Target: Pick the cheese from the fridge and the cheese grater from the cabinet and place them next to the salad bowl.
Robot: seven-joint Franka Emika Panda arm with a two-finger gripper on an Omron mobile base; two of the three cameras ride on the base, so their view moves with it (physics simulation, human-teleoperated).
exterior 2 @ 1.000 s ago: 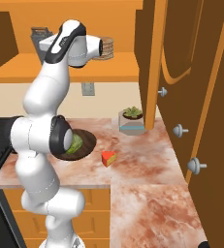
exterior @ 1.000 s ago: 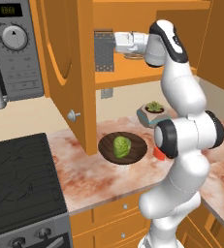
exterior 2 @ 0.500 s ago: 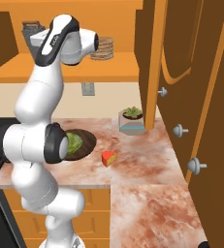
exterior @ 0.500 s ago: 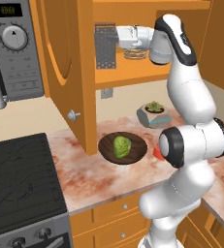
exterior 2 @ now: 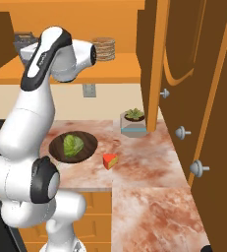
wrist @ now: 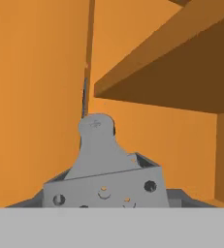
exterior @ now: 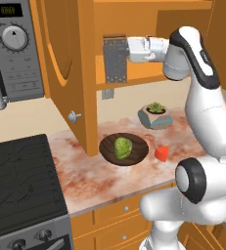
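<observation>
Cheese grater [exterior: 115, 60]: grey perforated box, held upright by the gripper, lifted off the lower shelf of the open cabinet [exterior: 134, 19] and being drawn out past the shelf's front edge. In the hand view the grater [wrist: 104, 169] sat directly ahead, with orange wall to one side and a shelf edge above.

Gripper [exterior: 130, 50]: level with the grater's upper part and against its right side. The jaws were pressed on the grater, holding it.

Cabinet door [exterior: 60, 63]: swung open to the left, its round knob [exterior: 74, 116] hanging over the counter's back edge.

Tan woven basket [exterior 2: 103, 48]: on the same shelf, behind the arm's wrist.

Salad bowl [exterior: 124, 149]: dark brown with a green leafy head, on the marbled counter [exterior: 85, 171] below the cabinet.

Cheese [exterior: 161, 153]: small orange-red wedge on the counter, just right of the bowl, apart from it.

Succulent pot [exterior: 155, 115]: grey-teal, behind the cheese near the wall.

Microwave [exterior: 11, 49] and stove [exterior: 21, 180]: at left.
</observation>
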